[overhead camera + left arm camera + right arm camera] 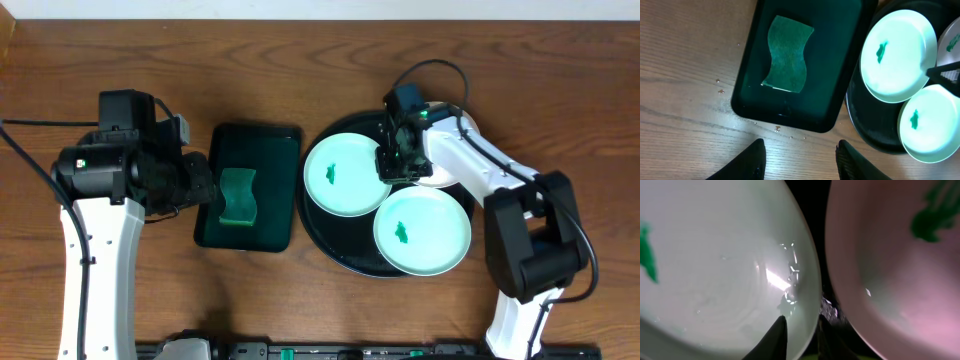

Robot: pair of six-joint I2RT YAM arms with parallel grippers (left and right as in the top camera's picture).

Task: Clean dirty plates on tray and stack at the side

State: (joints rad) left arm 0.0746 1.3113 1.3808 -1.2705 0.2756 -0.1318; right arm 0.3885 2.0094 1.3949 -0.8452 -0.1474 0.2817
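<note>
Dark fingertips (779,337) of right end effector (802,327) straddle the rim of a pale mint-green round plate (715,265), one inside, one outside; I cannot tell if they pinch it. Just beside it sits a white round plate (890,280), smeared green. Both lie on glossy black round tray (325,245) with a second mint-green plate (422,232). I see left end effector (799,162) spread above wooden table (685,100), near dark rectangular tray (832,65) holding green wavy sponge (786,55).

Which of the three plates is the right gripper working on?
The mint plate nearest the sponge tray: the right gripper straddles its rim. The other mint plate and the white plate are not between its jaws.
</note>
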